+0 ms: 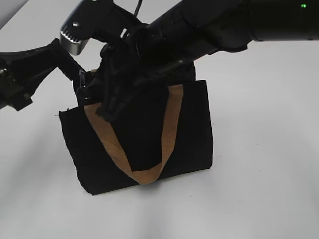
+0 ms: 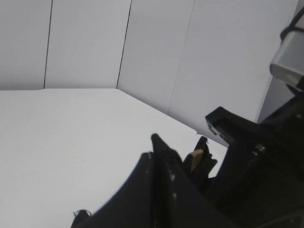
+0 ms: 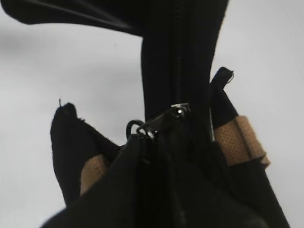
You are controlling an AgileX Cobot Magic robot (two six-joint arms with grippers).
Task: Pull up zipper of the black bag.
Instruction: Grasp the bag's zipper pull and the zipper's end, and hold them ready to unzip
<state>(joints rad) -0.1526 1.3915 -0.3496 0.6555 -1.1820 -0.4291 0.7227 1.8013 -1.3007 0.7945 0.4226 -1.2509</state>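
The black bag (image 1: pixel 192 134) stands on the white table with a tan handle (image 1: pixel 145 175) hanging down its front. My left gripper (image 1: pixel 83 83) is at the bag's top left end. In the left wrist view it (image 2: pixel 164 164) is shut on a pinch of the bag's black fabric (image 2: pixel 158 141). My right gripper (image 1: pixel 107 106) reaches down over the top edge. In the right wrist view it (image 3: pixel 151 145) is shut on the zipper (image 3: pixel 176 111), whose silver slider and pull ring sit on the black zip track. In the exterior view the arms hide most of the zipper.
The white table (image 1: pixel 259 189) surrounds the bag, with white wall panels (image 2: pixel 95 42) behind. The right arm (image 1: pixel 209 25) crosses over the bag from the upper right. The tan strap ends (image 3: pixel 237 137) sit beside the zip track.
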